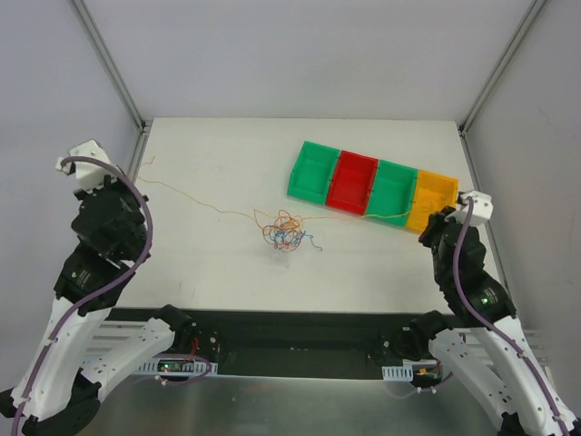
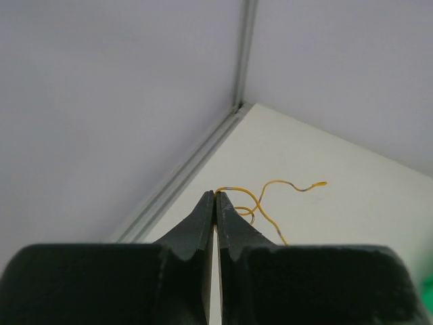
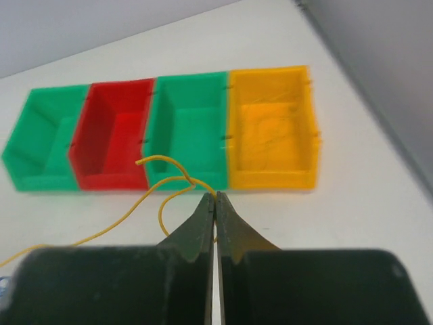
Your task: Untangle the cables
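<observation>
A small knot of yellow-orange, blue and red cables (image 1: 285,232) lies on the white table near its middle. One yellow-orange strand (image 1: 195,202) runs from the knot out to the far left. My left gripper (image 2: 216,195) is shut on its end; the free tail (image 2: 291,185) curls past the fingertips. Another yellow strand (image 1: 377,216) runs right from the knot in front of the bins. My right gripper (image 3: 215,196) is shut on that strand (image 3: 122,218) just in front of the bins. In the top view both grippers are visible at the ends of the arms.
A row of bins stands at the back right: green (image 1: 313,171), red (image 1: 353,181), green (image 1: 393,188), yellow-orange (image 1: 432,199). In the right wrist view they sit just beyond the fingertips (image 3: 193,128). A metal frame rail (image 2: 196,159) borders the table's left edge.
</observation>
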Controlling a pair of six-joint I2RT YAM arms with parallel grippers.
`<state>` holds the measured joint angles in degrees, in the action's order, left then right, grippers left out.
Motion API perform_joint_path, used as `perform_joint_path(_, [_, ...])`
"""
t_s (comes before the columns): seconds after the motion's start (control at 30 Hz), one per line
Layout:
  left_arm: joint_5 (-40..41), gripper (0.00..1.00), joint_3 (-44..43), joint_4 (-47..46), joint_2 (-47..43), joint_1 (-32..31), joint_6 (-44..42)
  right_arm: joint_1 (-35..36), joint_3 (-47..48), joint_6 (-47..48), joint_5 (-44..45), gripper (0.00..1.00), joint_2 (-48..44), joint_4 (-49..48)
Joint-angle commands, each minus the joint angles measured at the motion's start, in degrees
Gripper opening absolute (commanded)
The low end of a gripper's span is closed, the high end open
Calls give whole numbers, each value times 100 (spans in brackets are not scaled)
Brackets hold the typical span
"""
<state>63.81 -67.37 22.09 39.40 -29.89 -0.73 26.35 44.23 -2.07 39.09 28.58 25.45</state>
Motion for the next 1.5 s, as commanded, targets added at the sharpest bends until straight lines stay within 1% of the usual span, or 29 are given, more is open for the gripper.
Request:
perform_joint_path(0.0, [-2026,0,-1406,-240,129,45,712,-16,-1036,-758,-2437,1,8,-1179])
perform_joint_path(0.07, [-2800,0,-1865,-205,287,45,1274,-7,-1625,-1276,-3194,1,260,-2049])
perform_joint_path(0.1, [-3265,0,-1989,-213,340,45,1495,2,-1871,-1331,-3798,1,454,-2445])
perform_joint_path(0.13, [-3618,0,-2095,-240,401,45,1775,28,-2022,-1305,-4352,1,743,-3153])
perform_joint_path(0.17, [-3995,0,-2165,-301,480,45,2013,115,-2041,-1253,-4679,3,1015,-3421])
perform_joint_path(0.27, [-5050,0,-2516,-424,866,45,2357,519,-1813,-894,-4964,10,1816,-3617])
perform_joint_path(0.37, [-5878,0,-2851,-442,1192,45,2735,976,-1576,-646,-4710,13,2265,-3679])
perform_joint_path(0.4, [-6106,0,-2938,-442,1298,45,2780,1056,-1488,-611,-4665,16,2379,-3723])
perform_joint_path(0.47, [-6502,0,-3044,-433,1456,45,2850,1170,-1286,-585,-4735,26,2582,-3732])
perform_joint_path(0.6, [-6916,0,-3080,-442,1641,45,2947,1425,-768,-462,-5060,58,2854,-3706])
perform_joint_path(0.67, [-7013,0,-3028,-451,1703,45,3026,1618,-478,-374,-5096,72,2995,-3731])
perform_joint_path(0.73, [-7058,0,-3010,-451,1755,45,3105,1820,-380,-225,-5209,78,3100,-4195])
perform_joint_path(0.77, [-7093,0,-3001,-468,1782,45,3140,1969,-406,-128,-5227,80,3171,-4537])
perform_joint_path(0.83, [-7119,0,-3018,-486,1843,45,3228,2268,-433,91,-5158,81,3477,-5468])
perform_joint_path(0.87, [-7137,0,-3036,-486,1870,45,3246,2400,-406,171,-5140,81,3627,-5698])
perform_joint_path(1.0, [-7260,0,-3185,-495,1975,45,3316,2735,-29,435,-4999,81,4356,-6393])
perform_joint_path(1.03, [-7251,0,-3203,-486,1993,45,3351,2814,59,496,-4825,81,4506,-6491])
perform_joint_path(1.07, [-7199,0,-3203,-495,1993,45,3395,2893,190,540,-4379,80,4673,-6500])
perform_joint_path(1.1, [-7138,0,-3177,-495,1976,45,3465,2963,366,558,-3949,77,4814,-6370])
perform_joint_path(1.13, [-7102,0,-3159,-495,1984,45,3509,3007,541,567,-3257,73,4946,-6168])
perform_joint_path(1.17, [-7093,0,-3159,-495,2002,45,3518,3043,717,645,-2876,70,5069,-6001])
perform_joint_path(1.27, [-7154,0,-3212,-512,2081,45,3597,3096,912,752,-2338,63,5403,-6288])
perform_joint_path(1.33, [-7242,0,-3238,-565,2124,45,3659,3096,1104,611,-2152,57,5666,-6325])
perform_joint_path(1.4, [-7295,0,-3264,-635,2160,45,3677,3096,1315,497,-2221,45,6017,-6272])
perform_joint_path(1.47, [-7225,0,-3273,-653,2177,45,3651,3113,1291,409,-2467,31,6273,-6272])
